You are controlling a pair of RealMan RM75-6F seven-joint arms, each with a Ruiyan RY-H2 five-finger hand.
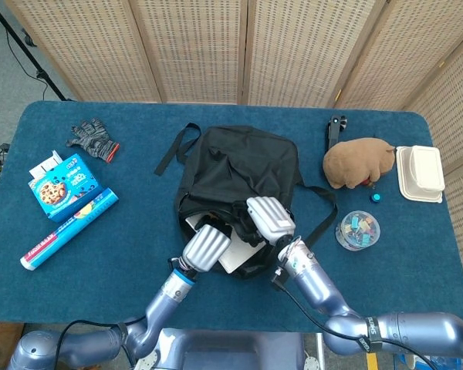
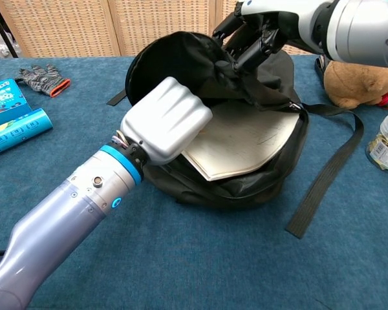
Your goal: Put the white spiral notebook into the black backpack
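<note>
— At the middle of the table [image 1: 77, 293], where is the notebook [image 2: 246, 139]?
— Lying mostly inside the open mouth of the backpack [image 1: 239, 166], one corner poking out.
— The left hand [image 2: 165, 119]?
— On the notebook's near edge; its fingers are hidden, so I can't tell the grip.
— And the right hand [image 2: 258, 26]?
— Fingers clenched on the backpack's upper flap, holding it lifted.

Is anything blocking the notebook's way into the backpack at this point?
Nothing visible does. The right hand holds the black backpack's upper flap up, leaving the mouth open, and the white spiral notebook lies partly inside, with the left hand at its near end.
</note>
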